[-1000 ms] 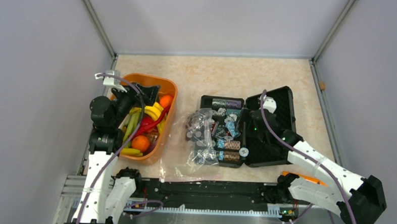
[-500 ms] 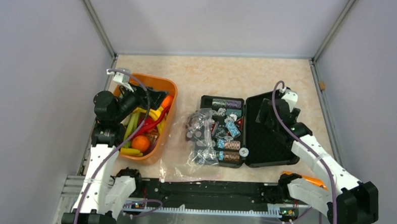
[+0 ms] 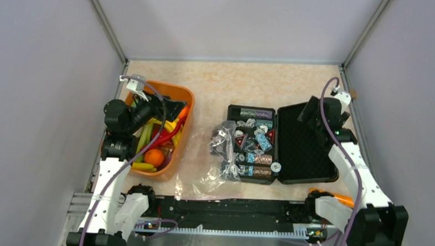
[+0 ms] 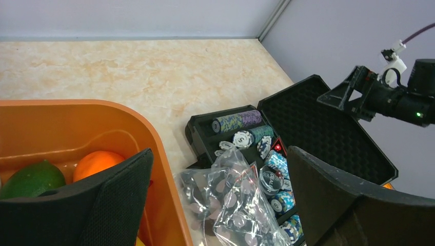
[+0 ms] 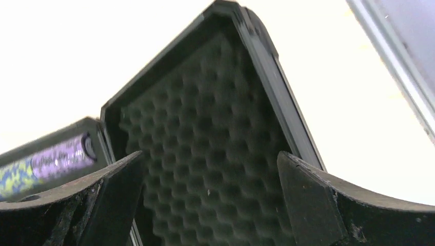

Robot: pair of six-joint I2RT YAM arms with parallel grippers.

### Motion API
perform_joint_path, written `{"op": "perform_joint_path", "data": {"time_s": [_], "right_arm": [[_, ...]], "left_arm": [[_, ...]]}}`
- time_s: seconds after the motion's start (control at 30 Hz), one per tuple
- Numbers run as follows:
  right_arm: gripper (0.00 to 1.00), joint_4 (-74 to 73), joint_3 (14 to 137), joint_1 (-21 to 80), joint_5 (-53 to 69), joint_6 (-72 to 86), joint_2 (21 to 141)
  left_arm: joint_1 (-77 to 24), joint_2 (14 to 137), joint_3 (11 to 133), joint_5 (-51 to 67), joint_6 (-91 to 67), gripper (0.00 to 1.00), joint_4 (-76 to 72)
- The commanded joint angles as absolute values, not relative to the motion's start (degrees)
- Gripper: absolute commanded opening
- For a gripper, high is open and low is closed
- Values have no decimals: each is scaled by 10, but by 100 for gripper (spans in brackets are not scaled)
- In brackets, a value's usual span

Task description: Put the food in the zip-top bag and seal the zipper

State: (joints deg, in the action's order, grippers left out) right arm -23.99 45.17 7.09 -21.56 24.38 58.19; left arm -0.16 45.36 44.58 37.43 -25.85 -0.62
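Note:
The food lies in an orange tub (image 3: 184, 93) at the left: an orange (image 3: 154, 157), yellow bananas (image 3: 142, 166) and a red chilli (image 3: 170, 134). The left wrist view shows an orange (image 4: 95, 163) and a green piece (image 4: 31, 179) in the tub (image 4: 102, 110). The clear zip-top bag (image 3: 220, 159) lies crumpled between the tub and the black case, with dark round chips inside; it also shows in the left wrist view (image 4: 241, 205). I cannot make out its zipper. My left gripper (image 3: 169, 108) hangs open and empty over the tub. My right gripper (image 3: 311, 113) is open and empty above the case lid.
A black hard case (image 3: 305, 152) lies open right of the bag, its tray full of poker chips (image 3: 255, 158), its foam lid (image 5: 215, 154) to the right. An orange-handled tool (image 3: 334, 194) lies near the right arm's base. Walls close three sides.
My right arm has swung right and farther out. The case lid is still tilted up, and the case has shifted a little right. My left gripper moved slightly over the tub.

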Motion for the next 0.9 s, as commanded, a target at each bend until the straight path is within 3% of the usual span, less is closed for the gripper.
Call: {"op": "perform_joint_path", "data": {"time_s": [0.0, 0.23, 0.47, 0.7, 0.87], "right_arm": [[99, -208, 504, -4, -272, 196, 645], [99, -207, 573, -72, -137, 164, 687], [99, -117, 543, -60, 243, 184, 573], [99, -188, 504, 130, 303, 182, 528], [99, -160, 373, 290, 253, 230, 444]], "left_arm": [[-4, 463, 469, 394, -258, 99, -44], [-4, 475, 470, 398, -251, 99, -38], [-4, 480, 467, 392, -251, 99, -43], [-5, 488, 465, 394, -254, 99, -54], [-5, 483, 466, 388, -247, 99, -44]]}}
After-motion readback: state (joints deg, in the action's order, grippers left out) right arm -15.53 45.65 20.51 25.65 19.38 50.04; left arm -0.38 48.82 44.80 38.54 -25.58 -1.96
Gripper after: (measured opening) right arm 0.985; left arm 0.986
